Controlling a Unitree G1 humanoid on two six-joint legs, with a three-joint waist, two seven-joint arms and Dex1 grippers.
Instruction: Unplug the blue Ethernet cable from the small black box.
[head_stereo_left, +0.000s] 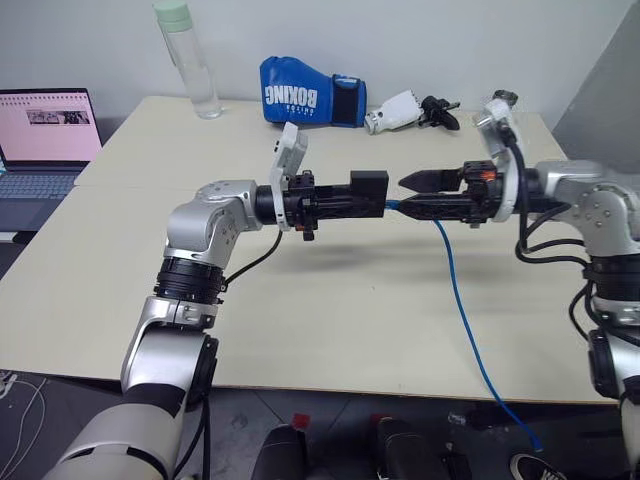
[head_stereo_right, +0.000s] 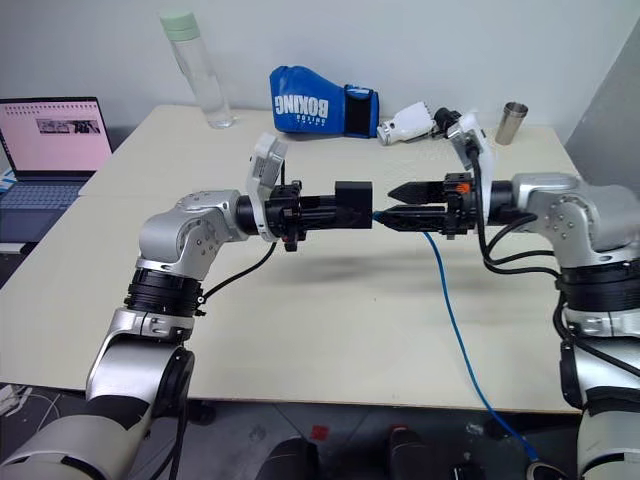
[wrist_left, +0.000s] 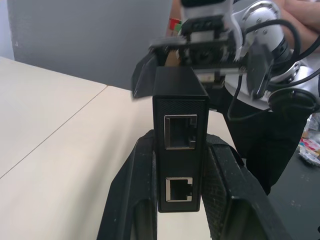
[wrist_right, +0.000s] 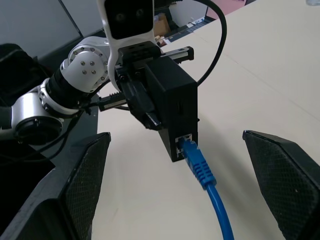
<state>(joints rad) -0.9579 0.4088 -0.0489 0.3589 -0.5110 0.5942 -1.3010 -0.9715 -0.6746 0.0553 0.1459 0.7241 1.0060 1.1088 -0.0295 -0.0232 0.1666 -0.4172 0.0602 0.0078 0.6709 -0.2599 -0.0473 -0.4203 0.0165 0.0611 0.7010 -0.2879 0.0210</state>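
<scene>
Blue Ethernet cable (wrist_right: 202, 170) is sitting with its plug still seated in the lower port of the small black box (wrist_right: 172, 107), operator; you are looking at a bright blue cord with a ribbed strain-relief boot just behind the plug. From the box it is hanging down between the two arms, crossing the cream table (head_stereo_left: 330, 330) and dropping over the near edge, where its far end is hanging in view near the floor.

You are seeing the box held in mid-air above the table centre, clamped between the fingers (wrist_left: 227, 195) of the left gripper (wrist_left: 180, 200), whose jaws are closed tight on its two sides. The box is matte black, narrow and squarish; the left wrist view is showing two ports on the face turned toward that camera, both empty.

The right gripper (wrist_right: 185, 187) is standing just right of the box with its jaws spread wide, holding nothing; the cable is passing between the fingers without touching either.

Hard to judge: the plug's latch tab is too small to make out, and the port rim is hiding how deep the plug is sitting.

Along the far edge you are also seeing a blue boxing glove (head_stereo_left: 305, 100), a clear bottle (head_stereo_left: 188, 55), a black-and-white gripper tool (head_stereo_left: 410, 112), a metal cup (head_stereo_right: 512, 122), and a laptop (head_stereo_left: 45, 140) to the left, off the table.
</scene>
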